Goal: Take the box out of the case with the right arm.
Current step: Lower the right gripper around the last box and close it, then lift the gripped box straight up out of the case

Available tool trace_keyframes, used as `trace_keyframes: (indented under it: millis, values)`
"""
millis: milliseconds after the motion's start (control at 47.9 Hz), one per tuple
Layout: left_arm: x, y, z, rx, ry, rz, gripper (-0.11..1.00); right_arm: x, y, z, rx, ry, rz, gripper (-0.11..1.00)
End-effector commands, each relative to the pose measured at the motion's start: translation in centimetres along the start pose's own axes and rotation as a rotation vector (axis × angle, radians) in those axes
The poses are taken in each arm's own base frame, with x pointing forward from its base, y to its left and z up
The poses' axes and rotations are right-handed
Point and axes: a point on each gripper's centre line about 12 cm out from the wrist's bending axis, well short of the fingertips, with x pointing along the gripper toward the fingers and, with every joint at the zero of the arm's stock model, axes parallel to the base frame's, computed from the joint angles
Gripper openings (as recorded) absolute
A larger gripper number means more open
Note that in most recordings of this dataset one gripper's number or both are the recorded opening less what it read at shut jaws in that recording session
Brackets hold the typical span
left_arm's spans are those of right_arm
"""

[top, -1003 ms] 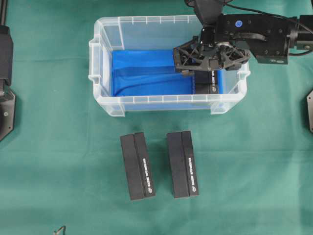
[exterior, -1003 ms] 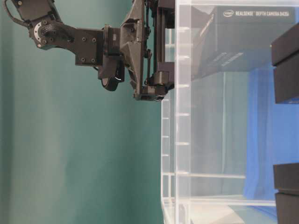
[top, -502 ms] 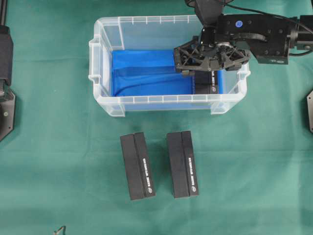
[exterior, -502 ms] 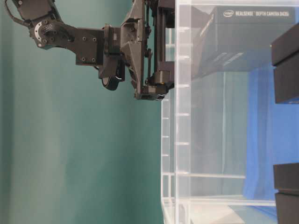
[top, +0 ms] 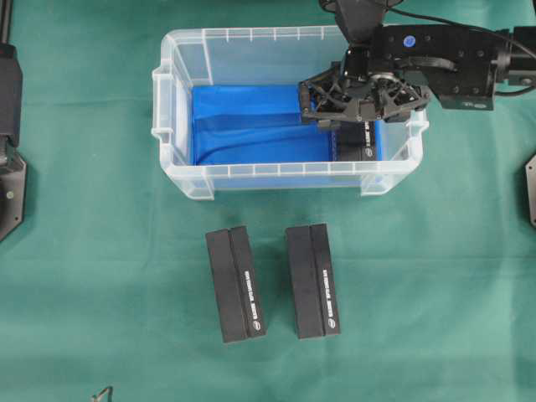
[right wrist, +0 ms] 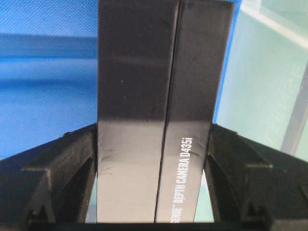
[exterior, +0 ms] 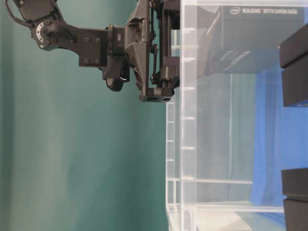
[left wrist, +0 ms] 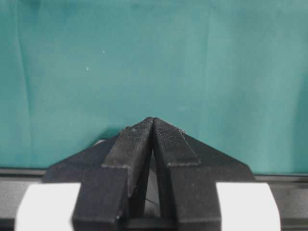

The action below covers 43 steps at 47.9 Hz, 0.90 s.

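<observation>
Right hand (top: 347,126) was down inside the case (top: 289,176), at its right end, straddling the black box (right wrist: 161,110). Wrist view showed both fingers (right wrist: 72,168) pressed flush against the box's long sides, no gap visible on either side, so it had hold of the box with the jaws set wide apart. The box carried white "DEPTH CAMERA D435i" lettering along one half. It sat in the case at the right end on the blue lining (top: 251,126); couldn't tell whether it was lifted off the floor or resting on it. The rest of the lining to the left was bare. Table-level view showed the right arm (exterior: 91,43) reaching over the case rim, with the box visible through the clear wall. Left hand (left wrist: 153,126) was shut with nothing in it, fingertips meeting, over bare green cloth; the left arm sat at the far left edge of the overhead view, well apart from the case. Two more black boxes, a left one (top: 235,285) and a right one (top: 312,280), lay side by side on the green surface (top: 100,251) in front of the case, near each other but not touching, both clear of the case.
</observation>
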Motion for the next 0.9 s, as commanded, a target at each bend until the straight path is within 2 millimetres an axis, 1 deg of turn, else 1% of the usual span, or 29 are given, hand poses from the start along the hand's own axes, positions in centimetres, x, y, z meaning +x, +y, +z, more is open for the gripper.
trace_keyframes:
  millis: [0, 230, 397, 564, 752, 773, 878]
  values:
    - [-0.7, -0.1, 0.3, 0.004, -0.027, -0.004, 0.00, -0.6, 0.1, 0.0, 0.002, -0.001, 0.015, 0.65]
    - [-0.7, -0.1, 0.3, 0.004, -0.029, -0.005, 0.00, -1.2, 0.4, 0.0, 0.002, -0.003, 0.029, 0.65]
    - [-0.7, -0.1, 0.3, 0.004, -0.029, -0.005, 0.00, -3.1, 0.5, 0.1, 0.006, -0.005, 0.032, 0.65]
    - [-0.7, -0.1, 0.4, 0.004, -0.029, -0.005, 0.00, -5.8, 0.2, 0.5, 0.012, -0.016, 0.019, 0.65]
    - [-0.8, -0.1, 0.3, 0.004, -0.032, -0.005, 0.00, -9.4, 0.1, 1.3, 0.016, -0.057, 0.040, 0.65]
    - [-0.8, -0.1, 0.3, 0.004, -0.032, -0.005, 0.00, -10.0, 0.1, 1.4, 0.018, -0.065, 0.044, 0.65]
    - [-0.8, -0.1, 0.3, 0.004, -0.032, -0.005, 0.00, -11.7, -0.1, 1.7, 0.024, -0.081, 0.040, 0.65]
